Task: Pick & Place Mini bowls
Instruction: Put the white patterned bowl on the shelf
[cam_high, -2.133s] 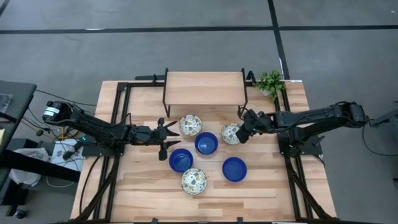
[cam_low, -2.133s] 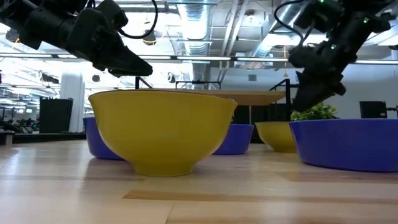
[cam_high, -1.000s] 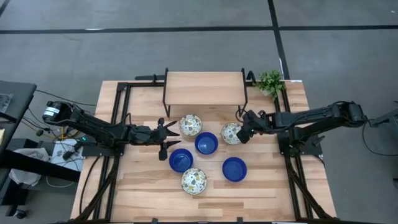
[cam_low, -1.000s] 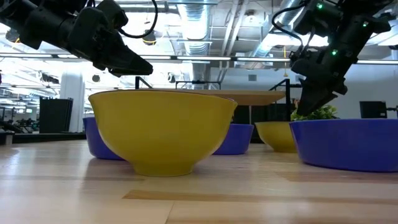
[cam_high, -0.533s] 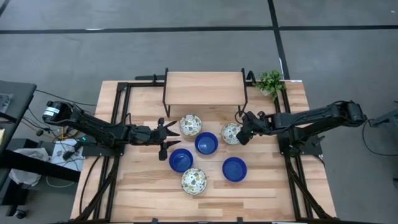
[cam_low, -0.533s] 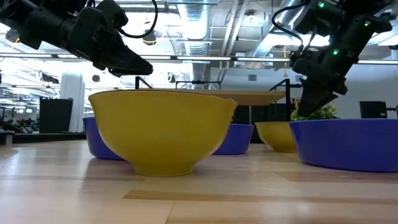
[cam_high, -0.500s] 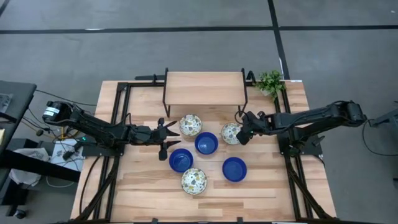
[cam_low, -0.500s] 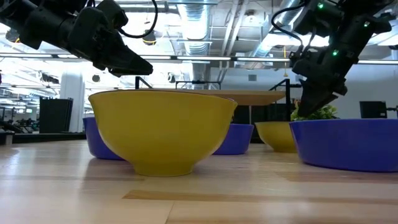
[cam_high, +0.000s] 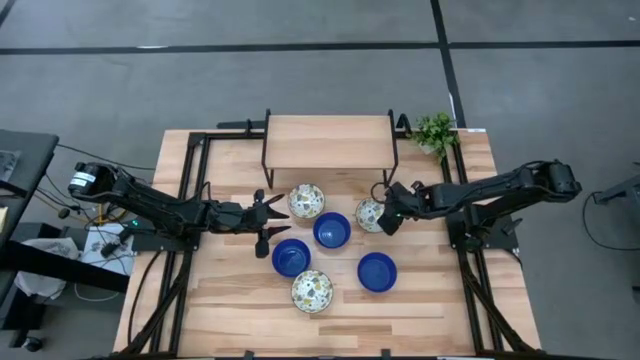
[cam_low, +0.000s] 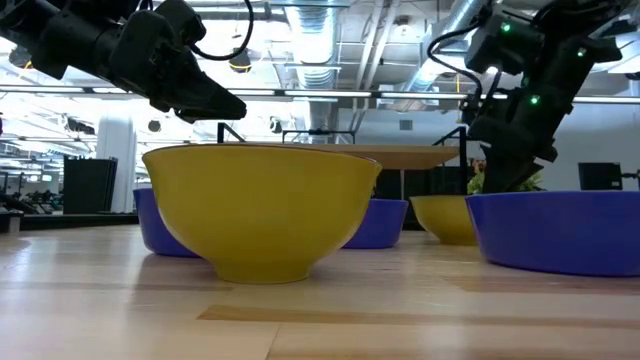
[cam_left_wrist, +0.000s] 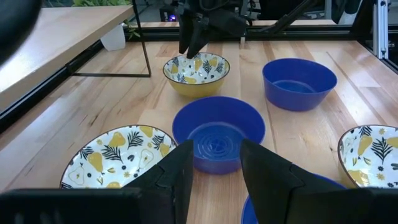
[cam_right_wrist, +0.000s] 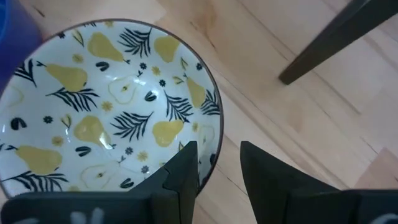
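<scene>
Jaws on your right arm (cam_high: 490, 190) stand spread, astride the rim of a pear-patterned bowl (cam_right_wrist: 106, 112). One finger (cam_right_wrist: 180, 171) sits over the inside of the rim and the other finger (cam_right_wrist: 264, 171) outside it. A gap shows on both sides, so nothing is pinched.

Jaws on your left arm (cam_high: 160, 208) are also spread and empty. They hang above the surface (cam_high: 230, 300), just beside the back-left patterned bowl (cam_high: 306, 200) and apart from it.

Bowls, front edge to back:
- Front patterned bowl (cam_high: 312, 291) is nearest you and upright. In the low view it fills the foreground, its outer wall yellow (cam_low: 262, 210).
- Right blue bowl (cam_high: 377, 271) sits just behind and to the right, clear of its neighbours.
- Left blue bowl (cam_high: 291, 257) sits a little further back, close to the front patterned bowl.
- Centre blue bowl (cam_high: 332, 231) sits in the middle of the group, between the two rear patterned bowls and slightly nearer than both.
- Right-rear patterned bowl (cam_high: 368, 214) is the one your right jaws straddle, on its side toward the right arm.
- The back-left patterned bowl is furthest back of the six.

All six rest upright on the surface, none stacked.

Behind them stands a wooden shelf on black legs (cam_high: 328, 142), its top bare. A small green plant (cam_high: 435, 131) sits at the back right corner.
</scene>
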